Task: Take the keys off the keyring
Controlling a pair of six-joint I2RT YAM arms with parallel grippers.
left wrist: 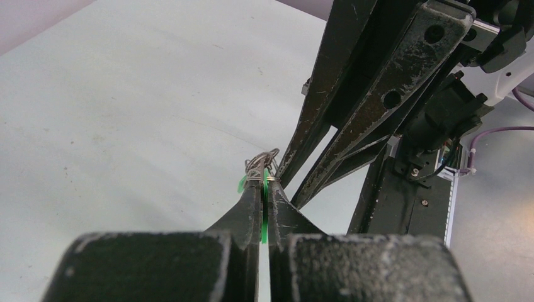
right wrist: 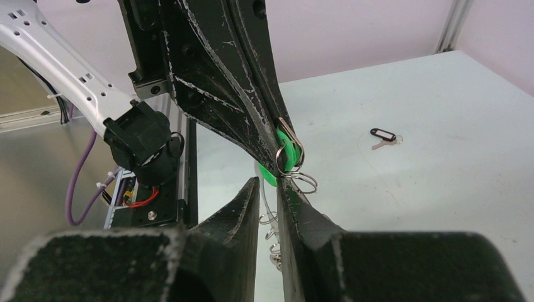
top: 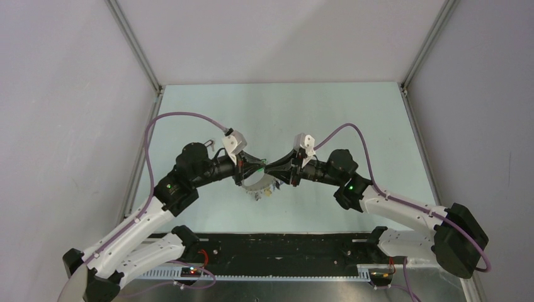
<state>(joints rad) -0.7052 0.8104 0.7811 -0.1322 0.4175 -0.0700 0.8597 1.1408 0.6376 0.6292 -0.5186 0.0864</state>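
My left gripper (top: 260, 167) is shut on a green key tag (left wrist: 265, 211), held above the table; small silver split rings (left wrist: 261, 162) bunch at its fingertips. My right gripper (top: 275, 168) faces it tip to tip, its jaws a narrow gap apart. In the right wrist view (right wrist: 269, 187) the green tag (right wrist: 284, 154) sits just past its tips and one split ring (right wrist: 301, 181) touches its right fingertip. The thin keyring (top: 257, 186) hangs below both grippers with small keys (top: 265, 194) on it; its wire (right wrist: 265, 204) runs down through the right jaws' gap.
A black-tagged key (right wrist: 384, 134) lies loose on the pale table, by the left arm's wrist in the top view (top: 210, 143). Metal frame posts (top: 135, 47) and grey walls close in the table at the back and sides.
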